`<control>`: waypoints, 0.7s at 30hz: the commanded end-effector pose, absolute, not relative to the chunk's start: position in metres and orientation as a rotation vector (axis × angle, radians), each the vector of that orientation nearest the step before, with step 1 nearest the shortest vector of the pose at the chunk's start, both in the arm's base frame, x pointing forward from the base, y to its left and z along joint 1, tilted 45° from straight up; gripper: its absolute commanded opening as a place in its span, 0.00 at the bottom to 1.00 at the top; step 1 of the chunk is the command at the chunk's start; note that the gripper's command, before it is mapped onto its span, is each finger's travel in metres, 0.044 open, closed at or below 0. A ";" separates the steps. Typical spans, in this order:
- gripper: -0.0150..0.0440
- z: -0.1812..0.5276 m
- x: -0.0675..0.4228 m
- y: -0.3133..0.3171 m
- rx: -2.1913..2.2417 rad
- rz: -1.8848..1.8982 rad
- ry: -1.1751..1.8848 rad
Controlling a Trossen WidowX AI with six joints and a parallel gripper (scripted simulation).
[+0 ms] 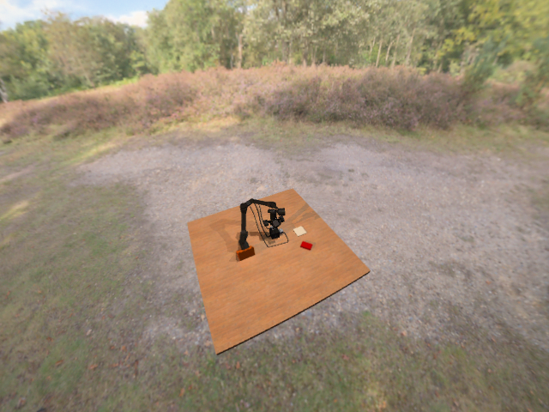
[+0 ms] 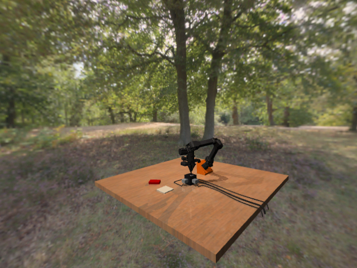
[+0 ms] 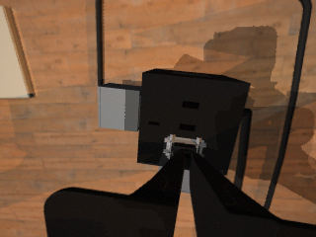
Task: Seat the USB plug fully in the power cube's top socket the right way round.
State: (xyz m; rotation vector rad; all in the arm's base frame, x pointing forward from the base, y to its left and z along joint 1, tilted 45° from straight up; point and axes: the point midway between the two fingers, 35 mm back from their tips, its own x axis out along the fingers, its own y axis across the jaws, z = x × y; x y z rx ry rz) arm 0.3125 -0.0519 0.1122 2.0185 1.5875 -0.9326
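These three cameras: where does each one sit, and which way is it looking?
Top: high and far off, looking down at the table and whole arm.
Exterior: beyond the table, level, facing the arm's front and power cube.
Wrist: on the arm, looking straight down; gripper shut on the USB plug.
Shared: cube and beige pad.

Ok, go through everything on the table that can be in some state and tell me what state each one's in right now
Gripper: fingers shut on the USB plug, pointing straight down.
USB plug: upright on top of the power cube, gripped.
Power cube: standing on the table, other slots on top unoccupied.
Grey side plug: against the cube's side.
Cables: trailing over the table edge.
Red block: lying flat, apart.
Beige card: lying flat, apart.
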 end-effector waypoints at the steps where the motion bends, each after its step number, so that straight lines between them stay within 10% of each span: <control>1: 0.25 0.111 0.312 -0.050 2.022 -0.931 1.591; 21: 0.25 0.110 0.313 -0.048 2.022 -0.930 1.591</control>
